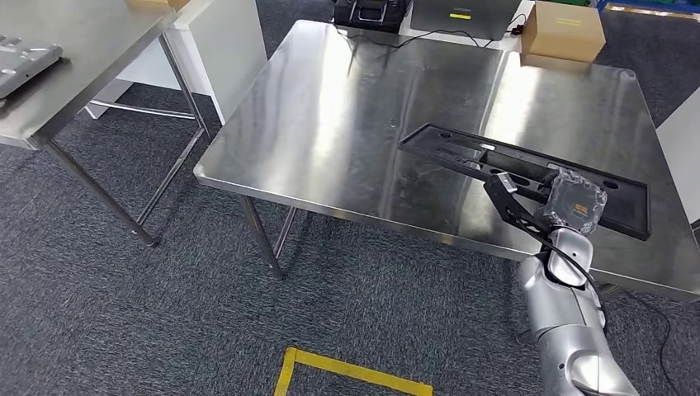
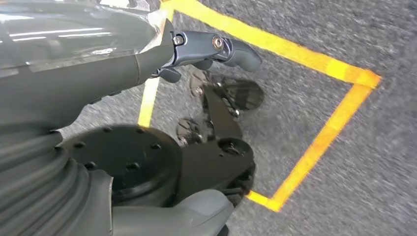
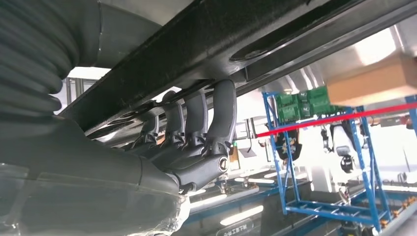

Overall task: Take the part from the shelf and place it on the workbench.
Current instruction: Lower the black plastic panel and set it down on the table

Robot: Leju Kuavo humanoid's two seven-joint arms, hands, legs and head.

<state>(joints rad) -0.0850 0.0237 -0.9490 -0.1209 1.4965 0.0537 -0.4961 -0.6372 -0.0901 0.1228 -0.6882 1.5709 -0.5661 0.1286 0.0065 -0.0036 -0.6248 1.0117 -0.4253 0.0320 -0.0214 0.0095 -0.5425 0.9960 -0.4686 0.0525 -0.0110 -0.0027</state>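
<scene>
Two hands: right hand is up over the table edge; left hand hangs low over the floor.
Part: a long, flat black part with holes in it. It is above the near right side of the shiny workbench, close to the top. I cannot tell if it touches the top.
Right hand: it holds the part near the middle of its near long edge. In the right wrist view the dark fingers are side by side and curl up against the black part.
Right arm: silver, coming up from the low right corner, with clear crinkly wrap around the wrist.
Left hand: its fingers are open, nearly straight. It holds nothing.
Floor: dark grey carpet with yellow tape lines. In the left wrist view the yellow tape makes a corner under the left hand.
Other table: a second metal table stands to the left, apart from the workbench. A grey metal piece lies on it.
Far side: a brown box sits past the far right corner of the workbench. A dark case sits past the far edge.
Background: a blue rack with green boxes on top shows in the right wrist view.
</scene>
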